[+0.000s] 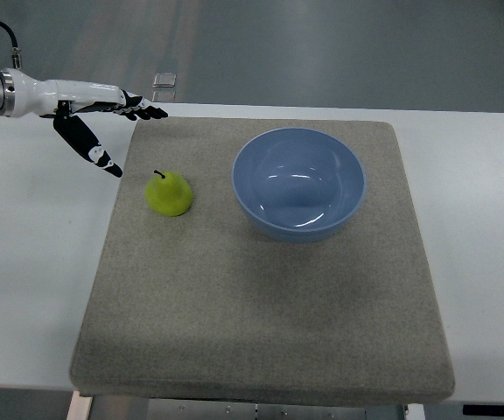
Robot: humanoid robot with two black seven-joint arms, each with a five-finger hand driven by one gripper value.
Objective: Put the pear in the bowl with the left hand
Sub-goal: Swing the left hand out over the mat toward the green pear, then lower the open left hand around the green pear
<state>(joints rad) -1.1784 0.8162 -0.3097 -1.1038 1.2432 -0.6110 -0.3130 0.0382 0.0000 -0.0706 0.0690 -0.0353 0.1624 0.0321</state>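
Top view: one left hand in from the left edge, above the mat's far-left corner, fingers stretched flat and thumb angled down toward the pear, spread apart, holding nothing. One pear, yellow-green with a dark stem, upright on the mat's left half near the far edge, just beside the thumb tip but apart from it. One blue bowl, empty, right of the pear, toward the far edge, not touching. One grey mat on one white table. One small clear object beyond the table's far edge.
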